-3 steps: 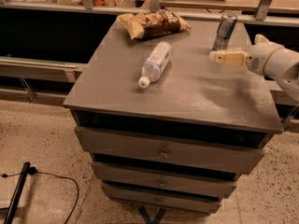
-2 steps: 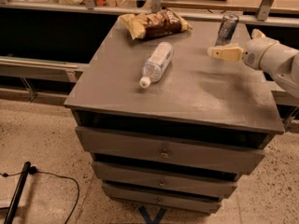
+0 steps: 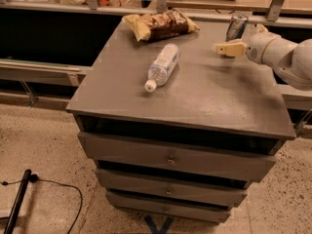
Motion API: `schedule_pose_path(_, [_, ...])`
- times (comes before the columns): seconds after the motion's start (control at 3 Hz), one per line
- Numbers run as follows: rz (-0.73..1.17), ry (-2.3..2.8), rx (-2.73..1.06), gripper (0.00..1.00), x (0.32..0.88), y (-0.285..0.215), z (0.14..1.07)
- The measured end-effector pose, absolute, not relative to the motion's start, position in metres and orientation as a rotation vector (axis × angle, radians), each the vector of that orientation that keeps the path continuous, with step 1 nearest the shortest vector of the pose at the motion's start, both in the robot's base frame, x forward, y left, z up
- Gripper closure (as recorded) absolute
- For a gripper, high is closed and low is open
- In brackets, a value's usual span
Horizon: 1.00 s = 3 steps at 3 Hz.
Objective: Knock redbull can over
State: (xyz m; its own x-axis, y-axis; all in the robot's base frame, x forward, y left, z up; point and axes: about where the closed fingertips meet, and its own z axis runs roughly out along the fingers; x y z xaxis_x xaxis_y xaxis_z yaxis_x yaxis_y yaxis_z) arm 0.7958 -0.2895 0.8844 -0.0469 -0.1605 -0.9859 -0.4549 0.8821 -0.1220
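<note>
The redbull can (image 3: 236, 27), slim with blue and silver panels, stands at the back right of the grey table top (image 3: 204, 96). My gripper (image 3: 229, 48), cream-coloured on a white arm that comes in from the right, hovers just in front of the can and a little below it in the picture. It looks close to the can's base, but I cannot tell whether it touches.
A clear water bottle (image 3: 162, 66) with a white cap lies on its side mid-table. A chip bag (image 3: 160, 24) lies at the back. Drawers (image 3: 170, 160) are below the top. A dark counter and rail run behind. A black cable (image 3: 53, 184) lies on the floor at left.
My gripper has moved toward the back of the table and slightly left, closer to the can. The can, bottle and bag have not moved.
</note>
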Motion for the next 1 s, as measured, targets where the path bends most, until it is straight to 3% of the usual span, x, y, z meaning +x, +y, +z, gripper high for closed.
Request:
schedule_pose_path(0.33, [0.279, 1.617, -0.493, 0.13, 0.8029, -0.2862, 0.8809])
schedule_pose_path(1.0, [0.301, 1.590, -0.505, 0.59, 0.7938, -0.2826, 0.8878])
